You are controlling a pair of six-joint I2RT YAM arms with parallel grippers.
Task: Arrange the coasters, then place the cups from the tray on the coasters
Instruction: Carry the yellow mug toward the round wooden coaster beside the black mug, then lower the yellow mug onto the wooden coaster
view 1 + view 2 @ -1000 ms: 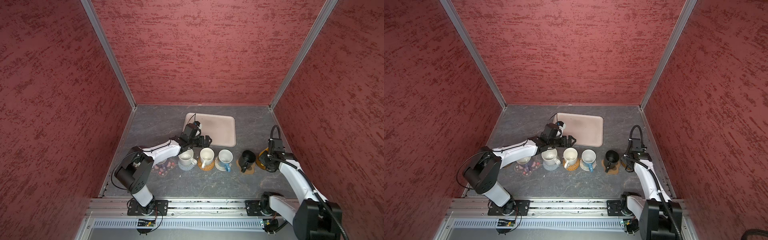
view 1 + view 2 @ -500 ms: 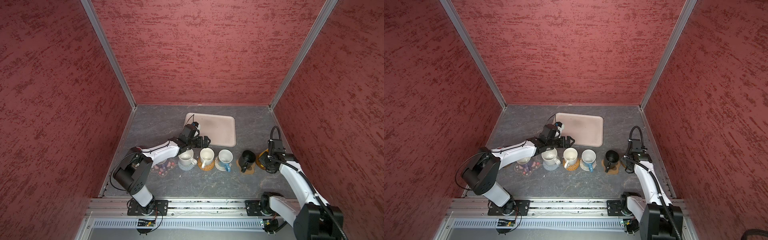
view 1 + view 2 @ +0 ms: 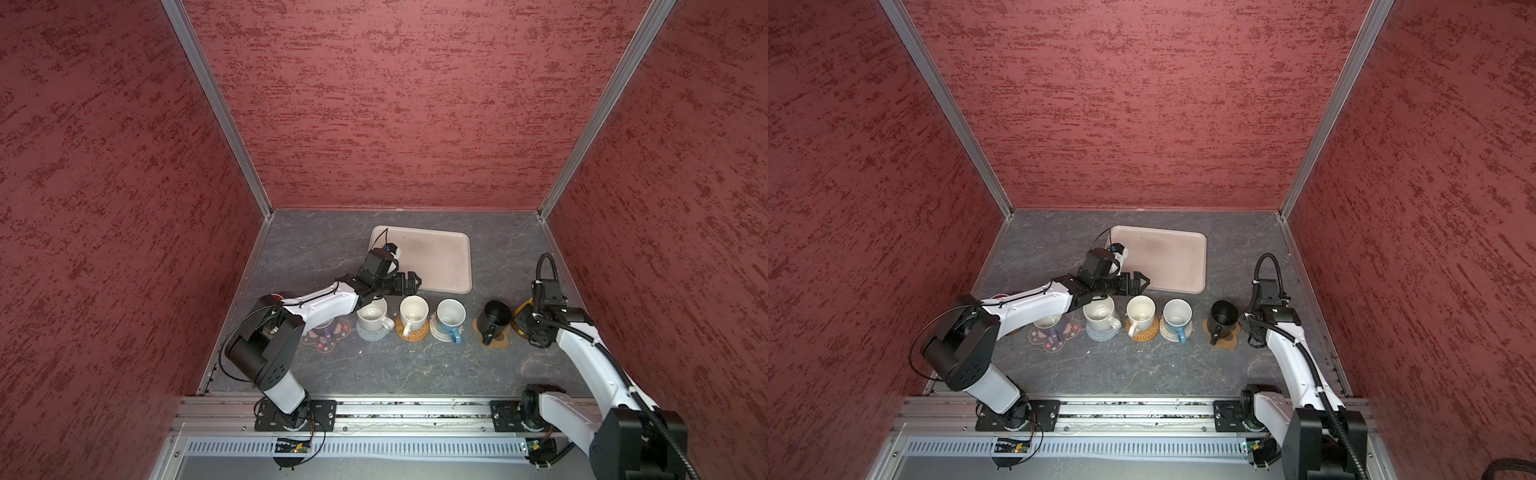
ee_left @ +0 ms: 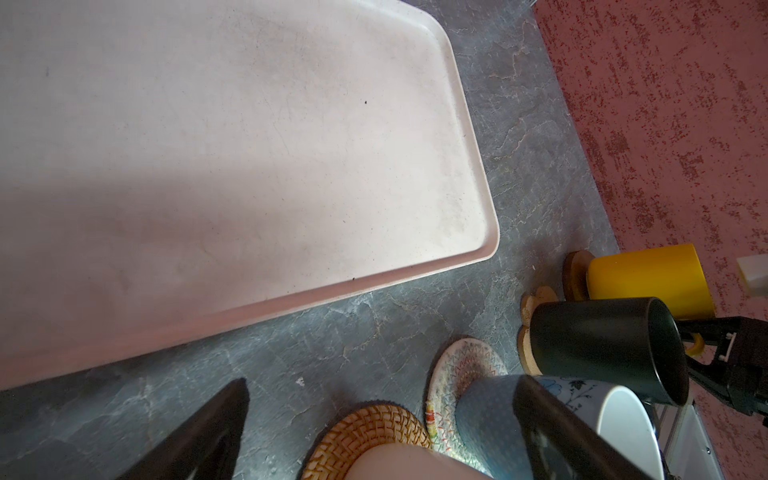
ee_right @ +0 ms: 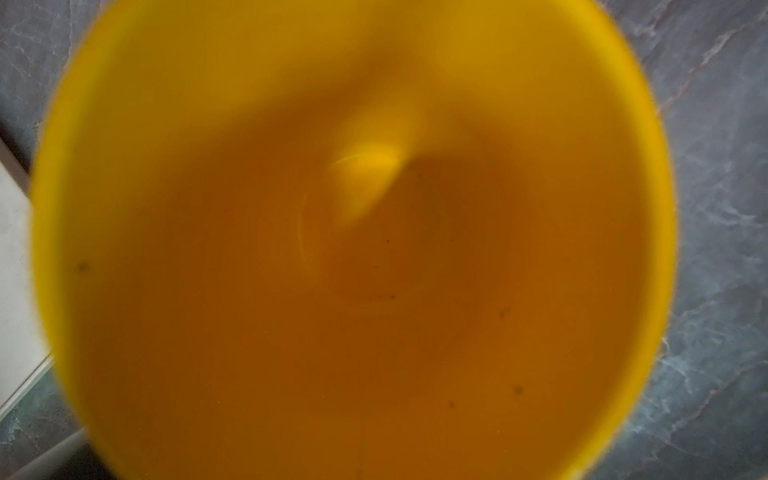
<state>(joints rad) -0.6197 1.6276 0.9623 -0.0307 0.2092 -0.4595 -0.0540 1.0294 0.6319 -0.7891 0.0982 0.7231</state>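
Observation:
The tray (image 3: 432, 257) lies bare at the back. In front of it runs a row of cups on coasters: a white cup (image 3: 372, 316) on the grey-blue mat, a cream cup (image 3: 413, 311) on the orange woven one (image 4: 365, 432), a light blue cup (image 3: 451, 316) on the beige one (image 4: 461, 370), and a black cup (image 3: 493, 318) on the paw shape (image 3: 496, 341). My left gripper (image 3: 412, 282) hovers open over the tray's near edge, holding nothing. My right gripper (image 3: 534, 328) is shut on the yellow cup (image 4: 648, 278), which stands on a wooden disc (image 4: 575, 274).
My left arm covers most of a cup on the pink flower coaster (image 3: 328, 340). A sliver of red rim (image 3: 275, 297) shows behind that arm by the left wall. The right wall stands close to the yellow cup. Bare grey table (image 3: 395, 365) lies in front of the row.
Hardly anything: my left wrist has shifted a little by the tray's near edge. My right gripper stays shut at the yellow cup.

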